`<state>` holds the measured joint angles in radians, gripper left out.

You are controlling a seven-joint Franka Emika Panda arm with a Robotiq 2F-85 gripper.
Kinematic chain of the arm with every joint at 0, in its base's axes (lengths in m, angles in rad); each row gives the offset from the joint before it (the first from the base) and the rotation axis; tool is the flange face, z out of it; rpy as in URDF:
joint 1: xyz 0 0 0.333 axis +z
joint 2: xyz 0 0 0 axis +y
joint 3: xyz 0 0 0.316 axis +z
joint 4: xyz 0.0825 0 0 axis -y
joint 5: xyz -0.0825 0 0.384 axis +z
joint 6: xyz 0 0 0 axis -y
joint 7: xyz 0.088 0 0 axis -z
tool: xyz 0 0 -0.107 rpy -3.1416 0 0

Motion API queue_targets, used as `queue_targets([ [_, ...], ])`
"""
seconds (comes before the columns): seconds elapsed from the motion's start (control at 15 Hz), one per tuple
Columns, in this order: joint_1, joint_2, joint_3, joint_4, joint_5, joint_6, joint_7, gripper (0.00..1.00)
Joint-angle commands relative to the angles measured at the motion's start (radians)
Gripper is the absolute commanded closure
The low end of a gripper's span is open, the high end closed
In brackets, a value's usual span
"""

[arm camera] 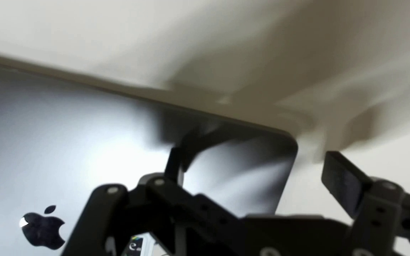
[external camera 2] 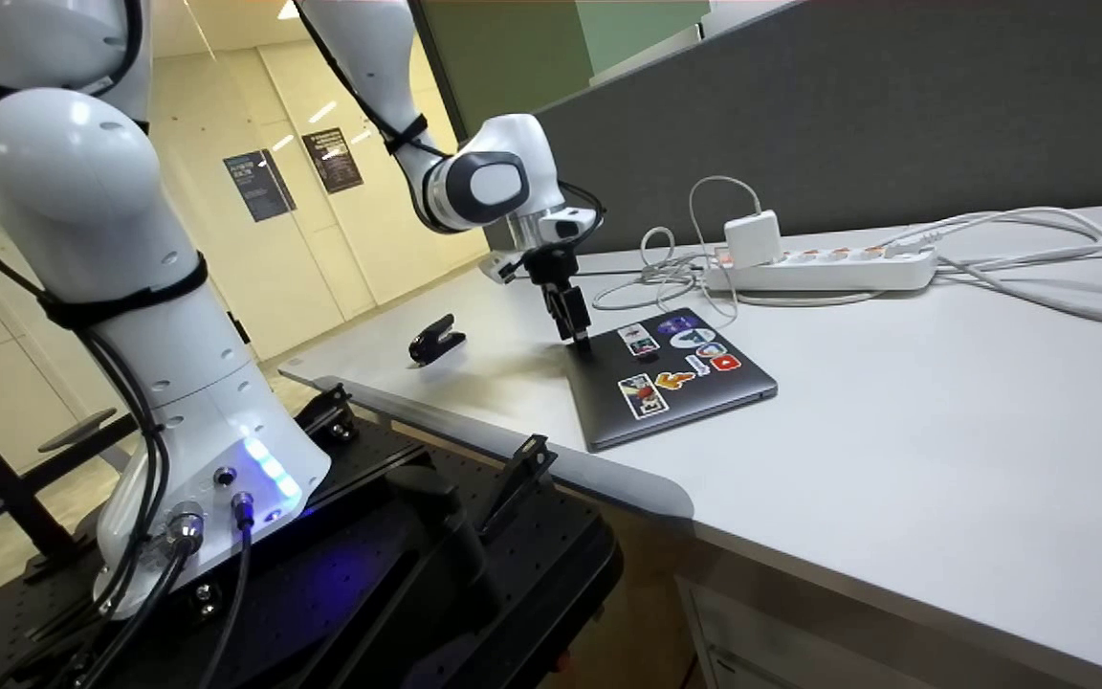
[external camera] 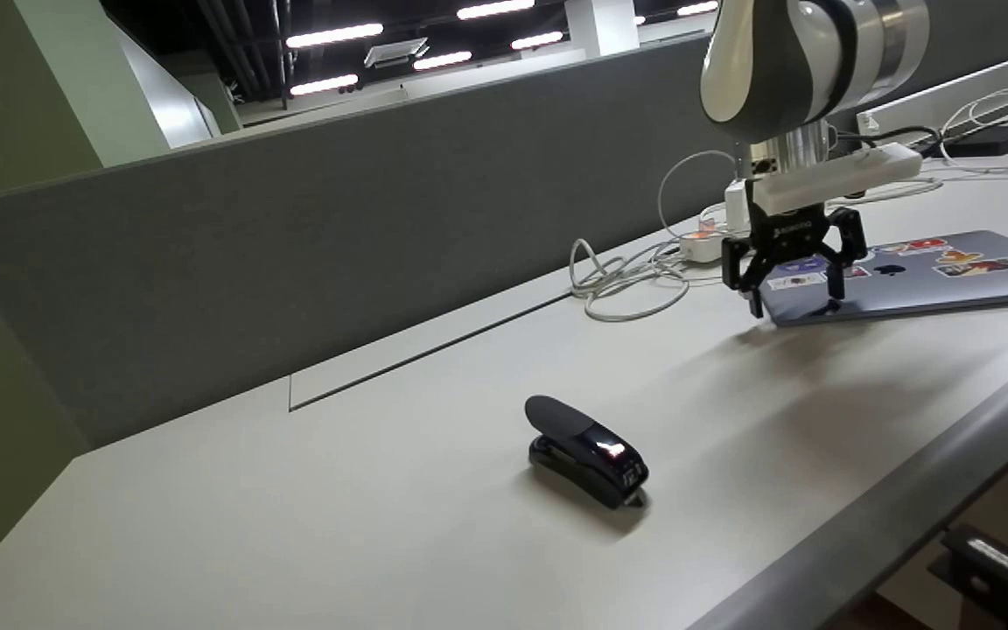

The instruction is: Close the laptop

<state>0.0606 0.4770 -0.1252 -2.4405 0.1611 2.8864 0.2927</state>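
Well, the laptop (external camera 2: 663,376) lies closed on the desk (external camera: 381,490), one corner (arm camera: 282,144) under the gripper (external camera: 796,303), fingers (external camera: 836,283) apart: one over the lid (arm camera: 94,124), one past its edge (arm camera: 284,181). Lifting clear seems next.

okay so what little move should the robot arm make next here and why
Probably ease the gripper straight up: the laptop looks shut, its lid flat in both exterior views, and the open fingers stand low, one over the lid, the other past its edge. Contact I can't judge.
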Motion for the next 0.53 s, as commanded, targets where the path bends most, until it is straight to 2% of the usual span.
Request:
queue_targets([
  [0.0, -0.001, -0.097, -0.01, -0.021, 0.0, -0.092, 0.026, 0.0],
  [0.27, -0.007, -0.183, -0.018, -0.02, -0.03, -0.227, 0.028, 0.0],
  [0.47, -0.037, -0.217, 0.003, -0.005, -0.036, -0.345, -0.026, 0.0],
])
